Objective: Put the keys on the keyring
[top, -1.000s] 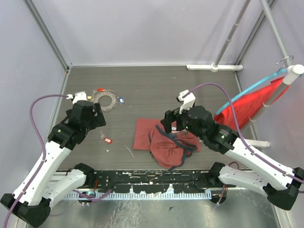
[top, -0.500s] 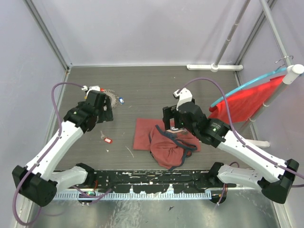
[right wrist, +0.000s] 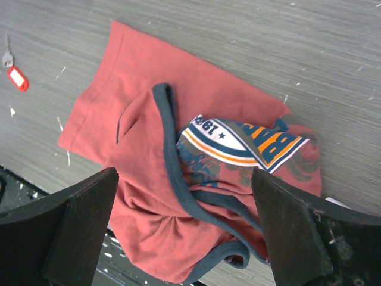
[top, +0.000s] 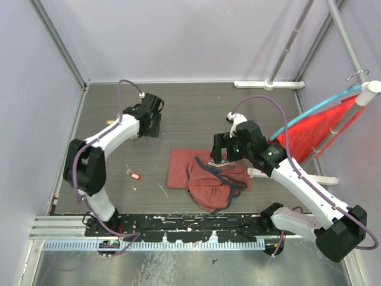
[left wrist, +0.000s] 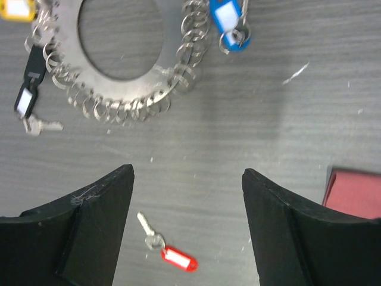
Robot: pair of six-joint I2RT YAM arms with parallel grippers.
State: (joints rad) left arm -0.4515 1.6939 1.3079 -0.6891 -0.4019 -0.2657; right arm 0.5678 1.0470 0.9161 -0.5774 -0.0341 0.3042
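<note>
Hovering over the tabletop [left wrist: 297, 119], the left gripper [left wrist: 187, 179] is open and empty. The keyring [left wrist: 128, 83] lies flat just ahead of it, with a red key [left wrist: 175, 257] loose nearby. The right gripper [right wrist: 184, 179] hangs open above a red cloth [right wrist: 137, 179].

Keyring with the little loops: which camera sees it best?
The left wrist view: the keyring lies close below, loops sharp. From the top, the left arm hides it; the right wrist view misses it.
</note>
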